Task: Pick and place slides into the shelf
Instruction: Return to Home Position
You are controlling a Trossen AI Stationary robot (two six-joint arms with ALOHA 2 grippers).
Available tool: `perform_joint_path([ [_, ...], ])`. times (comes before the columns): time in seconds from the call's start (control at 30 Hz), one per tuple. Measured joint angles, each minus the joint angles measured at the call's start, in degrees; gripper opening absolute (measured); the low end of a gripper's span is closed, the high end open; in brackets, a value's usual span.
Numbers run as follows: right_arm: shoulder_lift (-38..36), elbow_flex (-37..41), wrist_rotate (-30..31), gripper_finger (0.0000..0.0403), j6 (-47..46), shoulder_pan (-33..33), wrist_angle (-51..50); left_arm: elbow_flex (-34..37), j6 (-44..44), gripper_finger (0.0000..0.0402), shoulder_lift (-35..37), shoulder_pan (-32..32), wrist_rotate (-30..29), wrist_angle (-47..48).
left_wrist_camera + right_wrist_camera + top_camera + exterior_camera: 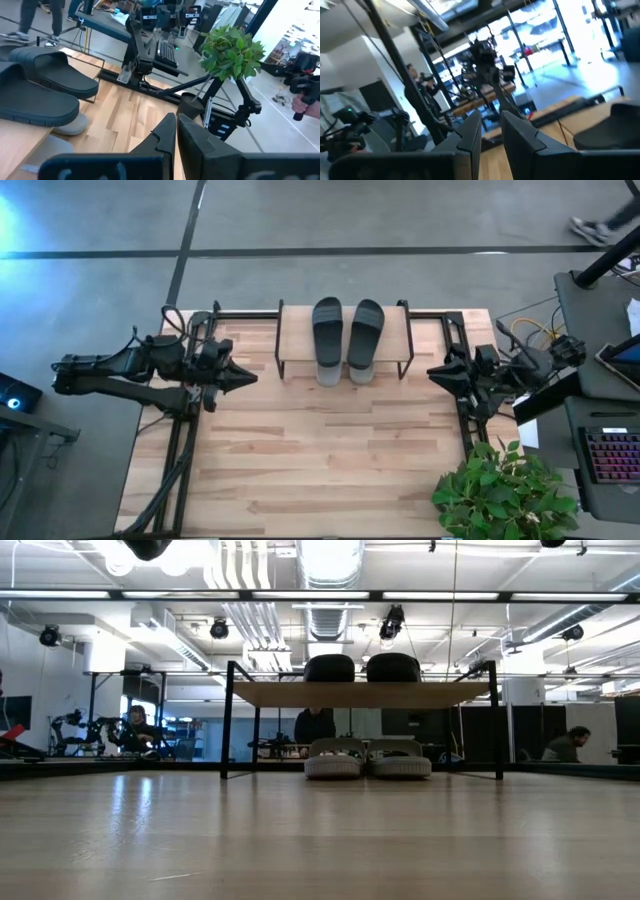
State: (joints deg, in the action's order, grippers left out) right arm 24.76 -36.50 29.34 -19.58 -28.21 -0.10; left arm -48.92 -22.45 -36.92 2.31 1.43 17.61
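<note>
While atop the shelf (298, 332), black slides (327, 328).

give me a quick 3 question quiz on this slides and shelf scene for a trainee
1. True or false: both black slides lie side by side on top of the shelf.
2. Where are the light grey slides? A) under the shelf's top board B) beside the black slides on the top board C) stacked on the black slides
3. Which holds a slide, the left gripper or the right gripper?
Key: 1 true. 2 A. 3 neither; each sits empty at its own side of the table, apart from the shelf.
</note>
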Motion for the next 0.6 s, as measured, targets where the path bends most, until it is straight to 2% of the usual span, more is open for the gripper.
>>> perform_joint_path([
  [0.3,-7.27,7.15,-1.26,0.0068,0.53,-0.01,2.31,9.20,-1.17,0.0002,4.99,-0.02,-1.52,-5.63],
  [0.43,-11.78,9.88,-1.27,0.0068,1.46,-0.02,2.24,12.95,-1.19,0.0002,10.08,-0.04,-5.16,-5.18],
  [0.6,-16.58,12.43,-1.28,0.0068,5.38,-0.02,1.96,16.30,-1.14,0.0002,16.24,-0.04,-6.31,-5.12],
])
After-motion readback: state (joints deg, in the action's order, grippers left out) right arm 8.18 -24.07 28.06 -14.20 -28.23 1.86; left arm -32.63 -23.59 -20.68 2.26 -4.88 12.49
